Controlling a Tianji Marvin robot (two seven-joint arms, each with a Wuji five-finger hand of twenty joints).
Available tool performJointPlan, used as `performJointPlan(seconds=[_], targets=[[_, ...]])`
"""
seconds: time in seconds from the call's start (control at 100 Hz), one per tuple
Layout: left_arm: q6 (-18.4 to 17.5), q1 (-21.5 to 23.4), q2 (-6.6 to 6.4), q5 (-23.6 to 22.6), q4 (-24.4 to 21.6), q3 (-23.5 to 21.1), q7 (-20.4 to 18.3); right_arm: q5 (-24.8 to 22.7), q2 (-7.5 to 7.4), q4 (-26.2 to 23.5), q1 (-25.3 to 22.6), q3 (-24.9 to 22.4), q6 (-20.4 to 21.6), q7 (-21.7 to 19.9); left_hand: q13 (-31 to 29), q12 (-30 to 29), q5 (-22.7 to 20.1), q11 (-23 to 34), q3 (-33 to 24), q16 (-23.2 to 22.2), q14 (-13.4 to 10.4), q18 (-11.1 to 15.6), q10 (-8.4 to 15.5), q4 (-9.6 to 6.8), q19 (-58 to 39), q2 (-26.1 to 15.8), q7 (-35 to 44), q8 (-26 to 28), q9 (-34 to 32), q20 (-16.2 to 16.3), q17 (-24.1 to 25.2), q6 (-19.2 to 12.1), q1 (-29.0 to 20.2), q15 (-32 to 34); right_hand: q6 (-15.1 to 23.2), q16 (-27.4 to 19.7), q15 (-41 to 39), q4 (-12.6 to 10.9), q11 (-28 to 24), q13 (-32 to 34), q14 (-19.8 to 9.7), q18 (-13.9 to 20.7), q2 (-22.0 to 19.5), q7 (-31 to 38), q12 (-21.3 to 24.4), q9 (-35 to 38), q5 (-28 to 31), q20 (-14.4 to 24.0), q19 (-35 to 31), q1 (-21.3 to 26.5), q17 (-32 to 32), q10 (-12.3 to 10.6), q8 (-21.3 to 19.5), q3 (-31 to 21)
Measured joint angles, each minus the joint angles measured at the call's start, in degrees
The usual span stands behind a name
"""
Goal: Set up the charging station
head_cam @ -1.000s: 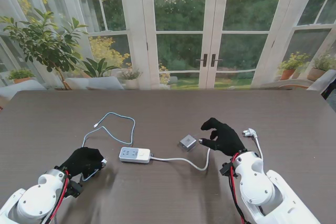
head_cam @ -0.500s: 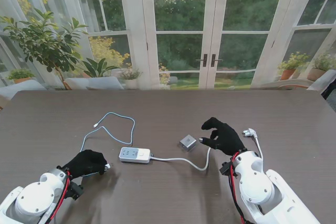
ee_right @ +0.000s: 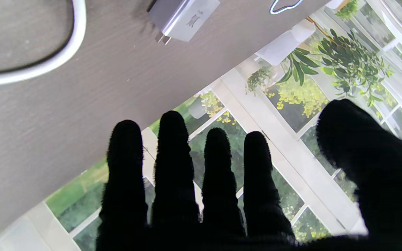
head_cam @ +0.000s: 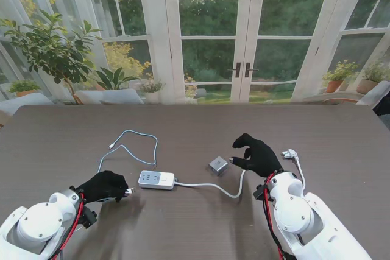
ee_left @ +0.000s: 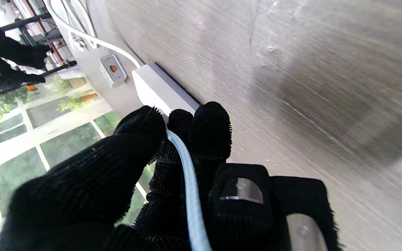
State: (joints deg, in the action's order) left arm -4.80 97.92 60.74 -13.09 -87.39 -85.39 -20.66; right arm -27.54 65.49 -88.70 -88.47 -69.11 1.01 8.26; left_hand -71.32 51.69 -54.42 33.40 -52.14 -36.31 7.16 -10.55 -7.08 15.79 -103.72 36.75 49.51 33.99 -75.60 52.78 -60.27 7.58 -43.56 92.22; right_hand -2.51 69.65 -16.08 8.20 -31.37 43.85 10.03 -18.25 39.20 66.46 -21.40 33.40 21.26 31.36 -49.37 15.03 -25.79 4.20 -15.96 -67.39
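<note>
Pale-blue braided cable (ee_left: 187,174) pinched in left hand (head_cam: 103,186) fingers (ee_left: 209,129); right hand (head_cam: 259,156) fingers spread, empty.

Power strip (head_cam: 156,179) lies left of the charger (head_cam: 217,165).

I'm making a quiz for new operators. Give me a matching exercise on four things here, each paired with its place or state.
1. left hand
2. right hand
3. adapter
4. wall plug

a. lies right of the right hand
b. open, holding nothing
c. shut on the blue cable, just left of the power strip
d. lies between the strip and the right hand

Pairs: 1-c, 2-b, 3-d, 4-a
</note>
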Motion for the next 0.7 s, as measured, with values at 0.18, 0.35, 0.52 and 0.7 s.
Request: performJointPlan(seconds=[0.18,0.35,0.52,0.7], targets=[[0.37,-1.01,-0.50,0.35,-0.86,0.51,-1.20,-6.95,-0.73,0.05,2.67,1.97,-1.39,-1.14,0.00,2.16,0.06,1.45,0.21,-0.03,-0.01,0.01,-0.01,1.14,-0.03,-0.68,0.92,0.75,0.01,0.00,-0.01,0.01,0.00,0.09,0.78,0.00,0.00,0.00,0.00,0.00,0.00,0.00,1.48,0.00,0.01,0.00,0.97,0.27,0.00,0.07,-0.13,0.00,0.00,0.07],[0.10,-2.10,-0.67,1.42,-0.83,1.25,-2.28,-12.13,-1.68,1.87,6.93,4.76,-0.97,-3.48,0.00,3.79,0.26,2.66,0.23,-0.07,-0.01,0.02,-0.01,1.14,-0.05,-1.14,1.65,1.18,0.02,0.01,-0.01,0.04,0.00,0.11,2.53,0.00,-0.17,0.00,0.00,0.23,-0.09,0.00,7.37,0.00,0.01,0.00,1.59,0.54,-0.36,0.17,-0.73,-0.31,0.00,-1.64],[-0.30,-2.71,-0.81,2.00,-0.74,1.89,-3.12,-15.91,-2.73,4.28,10.32,7.71,1.21,-5.44,0.00,5.39,0.26,3.62,0.23,-0.08,-0.01,0.02,-0.01,1.15,-0.06,-1.26,2.00,1.87,0.02,0.02,-0.01,0.06,0.00,0.13,3.87,0.00,-2.17,0.85,-0.40,0.91,-0.86,0.85,12.95,0.00,0.01,0.00,1.59,0.57,-3.16,1.59,-1.43,-1.37,0.00,-4.18],[-0.37,-3.24,-1.03,2.44,-0.64,2.31,-4.56,-18.31,-3.04,9.62,14.16,11.45,4.11,-4.56,0.00,6.60,0.26,4.37,0.30,-0.08,-0.01,0.02,-0.02,1.17,-0.07,-1.72,2.07,2.58,0.02,0.02,-0.01,0.15,0.00,0.14,3.99,0.00,-4.30,1.53,-2.20,1.24,-1.52,1.61,16.49,0.00,0.01,0.00,1.59,0.57,-6.47,1.64,-2.55,-2.02,-0.28,-6.15]])
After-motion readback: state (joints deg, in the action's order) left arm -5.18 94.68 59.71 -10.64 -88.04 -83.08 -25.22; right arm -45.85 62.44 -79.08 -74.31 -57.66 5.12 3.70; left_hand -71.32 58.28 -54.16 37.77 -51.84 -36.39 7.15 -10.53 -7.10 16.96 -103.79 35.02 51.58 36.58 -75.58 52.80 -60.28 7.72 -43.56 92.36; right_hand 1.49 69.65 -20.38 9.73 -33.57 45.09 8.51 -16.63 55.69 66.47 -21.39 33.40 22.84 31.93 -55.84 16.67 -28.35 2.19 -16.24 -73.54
